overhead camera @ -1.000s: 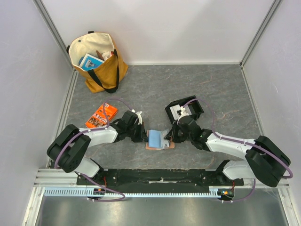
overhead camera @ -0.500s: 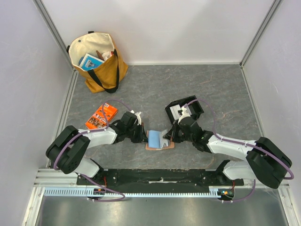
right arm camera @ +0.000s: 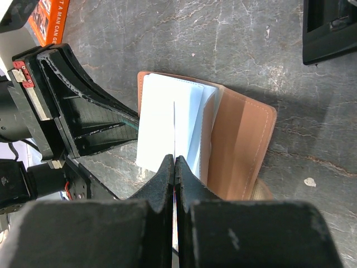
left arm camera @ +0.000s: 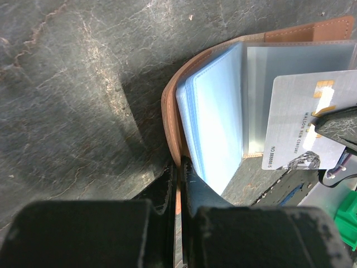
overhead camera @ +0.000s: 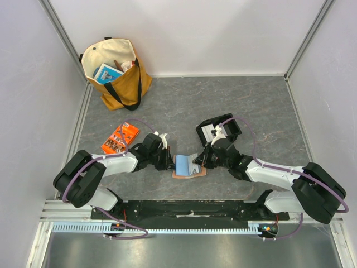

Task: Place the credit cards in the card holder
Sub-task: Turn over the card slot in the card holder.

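Tan-brown leather folding card holder [overhead camera: 188,167], light-blue sleeves fanned open, lies by the middle of the near edge of the grey marbled table [overhead camera: 251,100]. Its cover is clamped in the left gripper [left arm camera: 178,170]; the right gripper [right arm camera: 174,163] pinches one pale grey credit card [left arm camera: 301,120] over the open sleeves.
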Action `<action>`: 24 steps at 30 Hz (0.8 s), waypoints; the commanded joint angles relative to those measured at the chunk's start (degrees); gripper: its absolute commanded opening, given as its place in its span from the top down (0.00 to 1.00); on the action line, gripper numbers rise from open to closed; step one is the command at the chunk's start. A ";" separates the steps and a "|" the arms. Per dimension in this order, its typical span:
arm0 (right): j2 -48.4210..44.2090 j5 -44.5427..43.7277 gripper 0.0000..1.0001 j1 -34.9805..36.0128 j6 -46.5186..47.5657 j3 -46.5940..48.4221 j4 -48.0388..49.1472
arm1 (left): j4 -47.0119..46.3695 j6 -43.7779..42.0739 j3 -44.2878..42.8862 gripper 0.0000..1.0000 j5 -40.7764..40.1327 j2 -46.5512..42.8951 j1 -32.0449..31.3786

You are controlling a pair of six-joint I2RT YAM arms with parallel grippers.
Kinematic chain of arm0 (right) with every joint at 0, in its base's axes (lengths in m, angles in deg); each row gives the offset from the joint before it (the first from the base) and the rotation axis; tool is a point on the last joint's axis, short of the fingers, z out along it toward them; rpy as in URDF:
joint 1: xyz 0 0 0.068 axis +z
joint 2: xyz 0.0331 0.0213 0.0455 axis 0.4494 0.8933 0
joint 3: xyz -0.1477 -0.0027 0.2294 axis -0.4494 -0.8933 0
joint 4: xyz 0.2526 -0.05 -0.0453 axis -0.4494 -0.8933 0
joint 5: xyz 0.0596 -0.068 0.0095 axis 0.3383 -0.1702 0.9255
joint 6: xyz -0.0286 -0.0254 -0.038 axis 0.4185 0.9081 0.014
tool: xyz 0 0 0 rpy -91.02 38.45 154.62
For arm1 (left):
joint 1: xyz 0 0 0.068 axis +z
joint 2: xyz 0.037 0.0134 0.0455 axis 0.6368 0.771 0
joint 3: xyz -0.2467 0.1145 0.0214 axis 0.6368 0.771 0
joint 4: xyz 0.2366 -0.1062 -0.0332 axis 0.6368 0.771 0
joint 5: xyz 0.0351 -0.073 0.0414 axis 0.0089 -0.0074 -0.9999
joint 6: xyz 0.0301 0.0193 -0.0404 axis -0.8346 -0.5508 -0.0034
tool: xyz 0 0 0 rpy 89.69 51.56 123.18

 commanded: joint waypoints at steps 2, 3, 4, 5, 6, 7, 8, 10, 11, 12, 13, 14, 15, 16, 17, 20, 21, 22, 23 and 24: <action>-1.27 -0.20 1.00 -0.14 0.29 0.04 1.33 | 4.17 0.13 1.77 0.98 -1.97 -0.14 -0.54; -1.53 -0.29 1.00 -0.15 0.12 0.04 0.98 | 4.17 0.04 1.77 0.98 -2.14 -0.05 -0.45; -1.62 -0.46 1.00 -0.15 -0.06 0.04 0.71 | 4.34 0.04 1.68 0.98 -2.41 0.12 -0.36; -1.80 -0.64 1.00 -0.15 -0.24 -0.13 0.45 | 4.43 0.04 1.59 0.98 -2.50 0.30 -0.45; -2.06 -0.73 1.00 -0.15 -0.15 -0.31 0.54 | 4.78 -0.14 1.33 0.98 -2.50 0.47 -0.45; -2.24 -0.99 1.00 -0.06 -0.41 -0.66 0.71 | 5.05 -0.31 1.15 0.98 -2.67 0.65 -0.45; -2.33 -1.25 1.00 -0.14 -0.76 -1.01 0.71 | 5.05 -0.31 1.15 0.98 -2.93 0.56 -0.45; -2.15 -0.99 1.00 -0.23 -0.85 -1.28 1.15 | 5.57 -0.23 1.06 0.98 -3.29 0.39 -0.54; -2.07 -0.82 1.00 -0.23 -0.94 -1.36 1.33 | 5.58 -0.31 1.06 0.98 -3.46 0.21 -0.54; -1.98 -0.73 1.00 -0.15 -1.03 -1.36 1.24 | 5.58 -0.31 1.06 0.98 -3.55 0.12 -0.45; -1.80 -0.47 1.00 -0.23 -1.12 -1.36 1.33 | 5.58 -0.40 0.98 0.98 -3.64 0.21 -0.45; -1.54 -0.46 1.00 -0.23 -1.20 -1.54 1.15 | 5.66 -0.49 0.97 0.98 -3.55 0.38 -0.54; -1.62 -1.07 1.00 -0.23 -1.73 -1.80 0.80 | 5.75 -0.58 0.80 0.98 -3.64 0.47 -0.45; -1.71 -1.60 1.00 -0.23 -2.08 -2.33 0.63 | 5.66 -0.66 0.80 0.98 -3.73 0.73 -0.45; -1.80 -2.13 1.00 -0.23 -2.52 -2.85 0.54 | 5.84 -0.75 0.62 0.98 -3.73 1.00 -0.62; -2.42 -3.53 1.00 -0.41 -2.87 -3.74 0.62 | 5.84 -0.84 0.71 0.98 -3.73 1.26 -0.45; -2.42 -3.80 1.00 -0.50 -3.22 -3.82 0.45 | 5.84 -0.84 0.62 0.98 -3.73 1.26 -0.45; -2.33 -3.80 1.00 -0.58 -3.49 -3.74 0.54 | 5.84 -0.84 0.80 0.98 -3.73 1.26 -0.45; -1.98 -3.72 1.00 -0.67 -3.49 -3.74 0.62 | 5.84 -0.93 0.80 0.98 -3.81 1.09 -0.54; -1.54 -3.63 1.00 -0.67 -3.84 -3.82 1.06 | 5.84 -0.93 0.80 0.98 -3.73 1.00 -0.54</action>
